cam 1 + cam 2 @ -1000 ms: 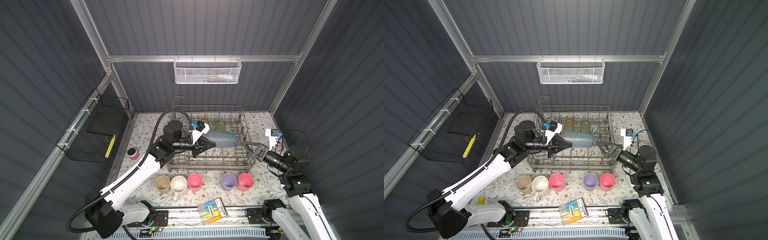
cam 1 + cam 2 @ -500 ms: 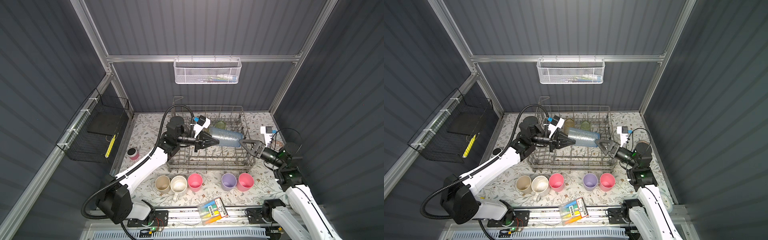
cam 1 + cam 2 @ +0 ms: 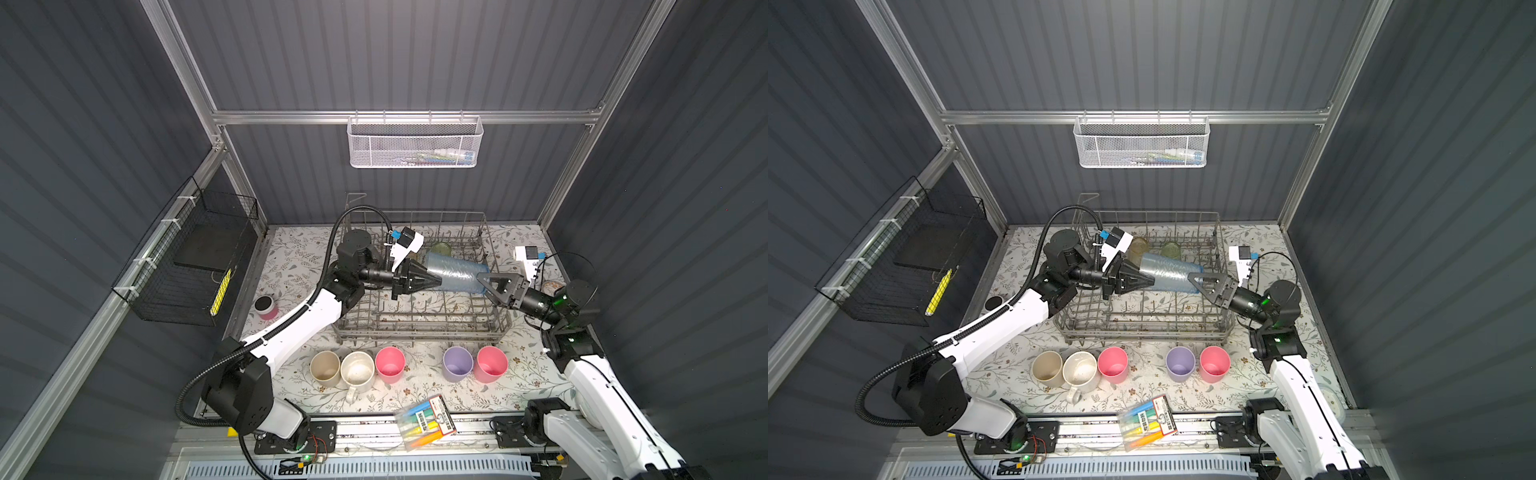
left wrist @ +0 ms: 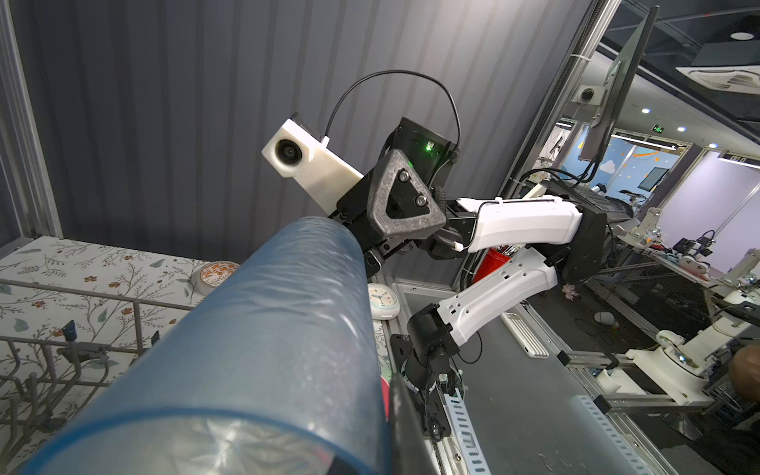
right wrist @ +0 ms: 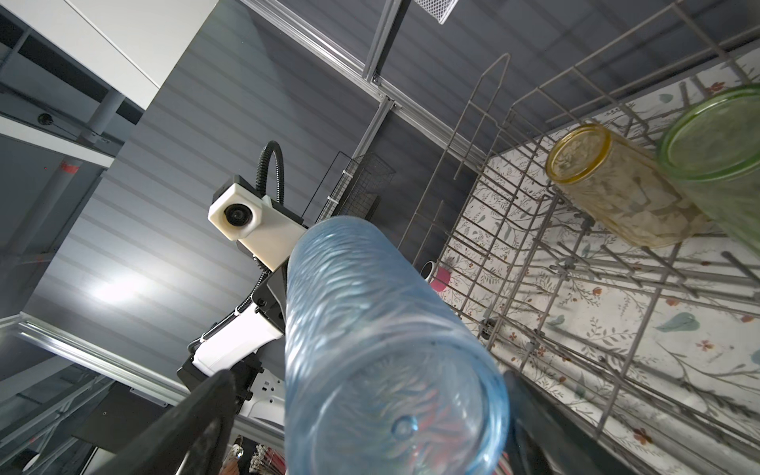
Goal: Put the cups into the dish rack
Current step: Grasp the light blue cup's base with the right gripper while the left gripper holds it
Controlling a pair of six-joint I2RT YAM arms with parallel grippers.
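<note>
Above the dish rack (image 3: 419, 330), your left gripper (image 3: 434, 282) pinches the clear-blue tumbler (image 3: 455, 274) by its rim, sideways; your right gripper (image 3: 484, 281) gapes around its base. Release left before right closes, and it drops onto the tines.

The floral table (image 3: 291, 257) bore the dish rack (image 3: 419, 328) at centre, five cups (image 3: 390, 365) lined below it, a pink pot (image 3: 266, 307) at left.

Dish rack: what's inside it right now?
An amber glass and a green glass sit at the rack's far side; a clear-blue tumbler is held sideways over the middle, partly covering the floor beneath.
</note>
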